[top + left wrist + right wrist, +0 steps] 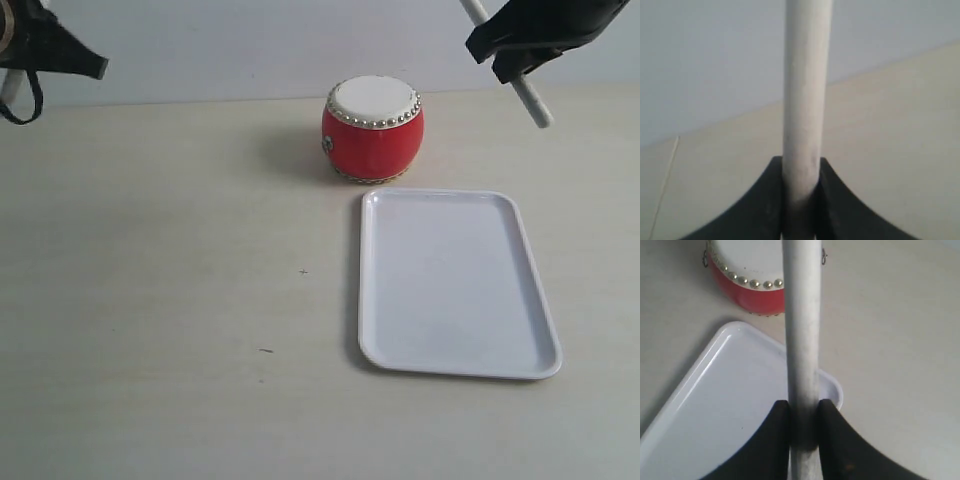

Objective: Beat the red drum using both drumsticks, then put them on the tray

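Observation:
The red drum [373, 130] with its white skin and silver studs stands at the back middle of the table. Just in front of it, to the right, lies the white tray [530, 290], with nothing on it. My right gripper [512, 45] hangs high at the upper right, shut on a pale drumstick [533, 103] that slants down and right of the drum. In the right wrist view that drumstick [801, 340] crosses the drum [747, 285] and the tray's corner [700, 390]. My left gripper [45, 50] is raised at the upper left, shut on the other drumstick [805, 90].
The table is a pale beige surface [170, 300] with a light wall behind. A black cable loop [20, 100] hangs under the left arm.

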You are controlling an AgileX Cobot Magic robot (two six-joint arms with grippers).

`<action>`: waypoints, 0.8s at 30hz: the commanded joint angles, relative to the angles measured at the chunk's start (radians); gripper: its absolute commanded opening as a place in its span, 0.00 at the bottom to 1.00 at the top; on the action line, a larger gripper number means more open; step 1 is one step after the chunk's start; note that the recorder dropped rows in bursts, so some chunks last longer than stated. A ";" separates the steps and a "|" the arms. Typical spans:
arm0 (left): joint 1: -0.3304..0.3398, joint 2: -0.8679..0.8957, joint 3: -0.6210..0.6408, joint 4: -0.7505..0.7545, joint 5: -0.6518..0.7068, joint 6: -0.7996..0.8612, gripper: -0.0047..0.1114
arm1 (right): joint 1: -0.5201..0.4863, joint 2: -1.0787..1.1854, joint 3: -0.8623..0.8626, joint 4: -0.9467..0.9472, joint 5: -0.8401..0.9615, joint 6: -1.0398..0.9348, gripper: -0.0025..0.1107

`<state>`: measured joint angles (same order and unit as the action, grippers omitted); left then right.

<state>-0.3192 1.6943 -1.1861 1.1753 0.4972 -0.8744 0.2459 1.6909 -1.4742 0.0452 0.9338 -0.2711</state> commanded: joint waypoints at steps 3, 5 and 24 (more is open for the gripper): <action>-0.068 0.177 -0.332 -1.136 0.436 1.125 0.04 | -0.004 0.093 0.001 -0.071 0.018 0.045 0.02; -0.146 0.250 -0.437 -1.100 0.534 1.129 0.04 | -0.004 0.152 0.001 -0.077 0.018 -0.003 0.02; -0.258 0.571 -0.793 -1.105 0.503 1.172 0.04 | -0.002 0.263 -0.101 -0.066 0.223 -0.025 0.02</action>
<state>-0.5746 2.2510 -1.9463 0.0704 1.0322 0.2982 0.2440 1.9442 -1.5402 -0.0286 1.1230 -0.3132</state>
